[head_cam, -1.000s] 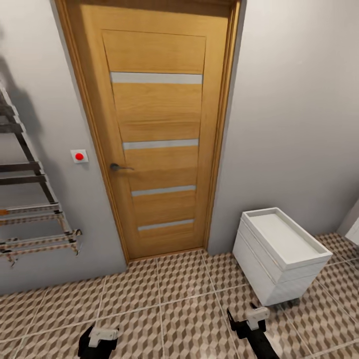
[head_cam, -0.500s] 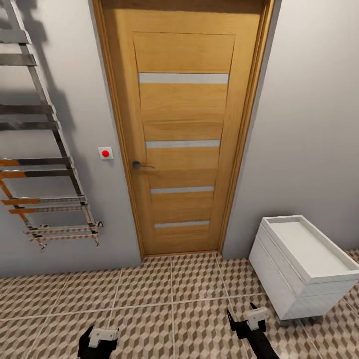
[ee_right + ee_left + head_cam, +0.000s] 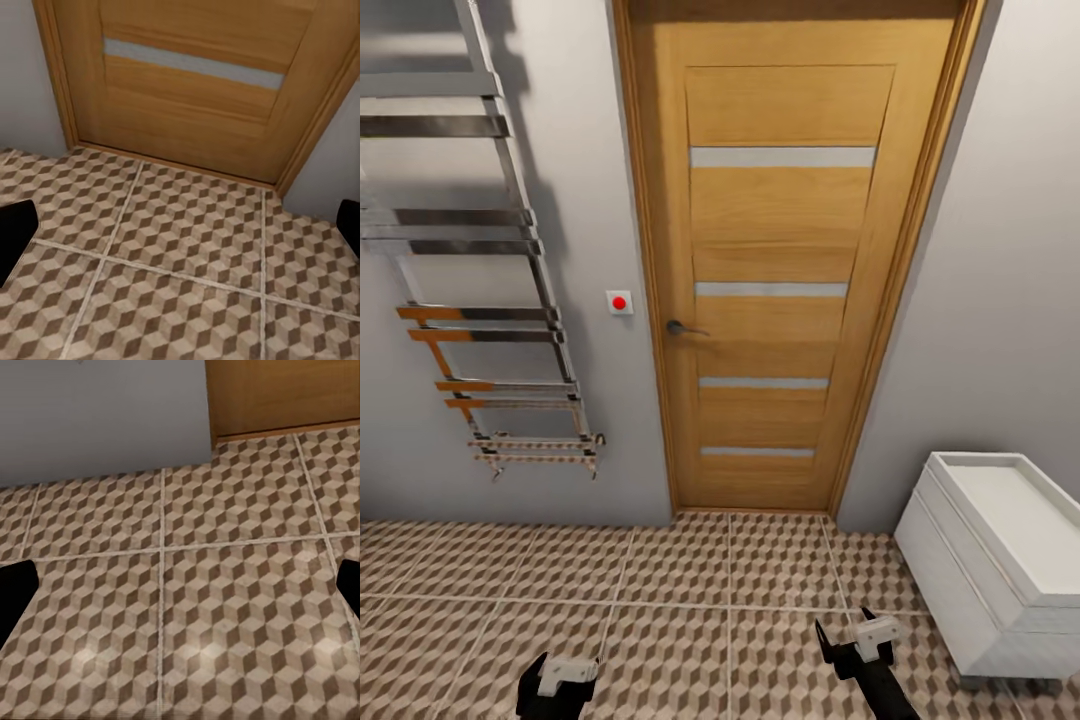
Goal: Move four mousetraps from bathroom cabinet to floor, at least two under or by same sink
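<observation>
**Facing the bathroom door, both claws empty**

On the left of the head view, a chrome towel rail (image 3: 480, 270) with flat rungs hangs on the grey wall (image 3: 1010, 300), casting a dark shadow beside it. Just right of it, near the door frame, sits a small white wall plate with a red button (image 3: 619, 302). The middle of the view holds a closed wooden door (image 3: 785, 270) in an orange-tan finish, with four narrow pale strips across it and a dark lever handle (image 3: 680, 328) on its left edge. To the right, standing on short feet by the wall, is a low white unit (image 3: 970, 585) with a shallow recessed top; it is cut off by the picture's edge.

The bathroom floor (image 3: 690, 580) runs across the lower part of the head view, its large tiles printed with brown, beige and white cubes and split by pale grout lines. The mousetraps and the cabinet cannot be seen from here.

At the bottom edge, the left claw (image 3: 558, 675) and the right claw (image 3: 852, 640) both hang above the tiles. In each wrist view the dark fingertips (image 3: 15, 592) (image 3: 16, 229) sit at opposite edges of the frame, so both claws are spread wide with nothing between them but bare tile.
</observation>
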Controlling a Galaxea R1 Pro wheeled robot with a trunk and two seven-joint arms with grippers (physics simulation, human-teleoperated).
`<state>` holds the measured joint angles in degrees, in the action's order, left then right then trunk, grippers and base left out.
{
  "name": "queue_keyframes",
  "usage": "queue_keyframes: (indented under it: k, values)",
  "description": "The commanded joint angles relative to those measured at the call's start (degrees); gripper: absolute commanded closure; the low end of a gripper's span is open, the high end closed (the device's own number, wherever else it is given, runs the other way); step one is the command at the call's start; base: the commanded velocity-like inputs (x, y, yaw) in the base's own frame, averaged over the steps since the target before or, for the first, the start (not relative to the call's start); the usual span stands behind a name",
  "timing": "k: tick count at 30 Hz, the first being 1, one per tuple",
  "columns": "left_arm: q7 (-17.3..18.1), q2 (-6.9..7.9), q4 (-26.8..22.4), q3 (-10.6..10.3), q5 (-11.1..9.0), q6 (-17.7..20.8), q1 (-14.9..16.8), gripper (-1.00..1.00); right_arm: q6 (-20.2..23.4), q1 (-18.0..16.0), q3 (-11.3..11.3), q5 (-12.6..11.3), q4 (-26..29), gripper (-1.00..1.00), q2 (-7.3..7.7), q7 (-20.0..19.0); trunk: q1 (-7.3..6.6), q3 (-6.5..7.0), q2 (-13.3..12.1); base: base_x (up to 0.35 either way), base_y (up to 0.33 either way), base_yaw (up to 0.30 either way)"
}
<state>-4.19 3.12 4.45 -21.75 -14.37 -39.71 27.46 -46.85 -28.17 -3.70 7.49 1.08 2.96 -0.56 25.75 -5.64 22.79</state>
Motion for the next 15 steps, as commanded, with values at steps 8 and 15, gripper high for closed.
queue_keyframes:
  k: [8,15]
  values:
    - [-0.3,-0.05,0.2,-0.5,-0.1,-0.3,0.1,-1.00,-0.2,0.0,-0.3,-0.2,0.0,-1.00,0.05,-0.1,0.04,-0.13,0.1,0.000,0.000,0.253]
    - [-0.3,-0.05,0.2,-0.5,-0.1,-0.3,0.1,-1.00,-0.2,0.0,-0.3,-0.2,0.0,-1.00,0.09,-0.1,0.04,-0.13,0.1,0.000,0.000,0.253]
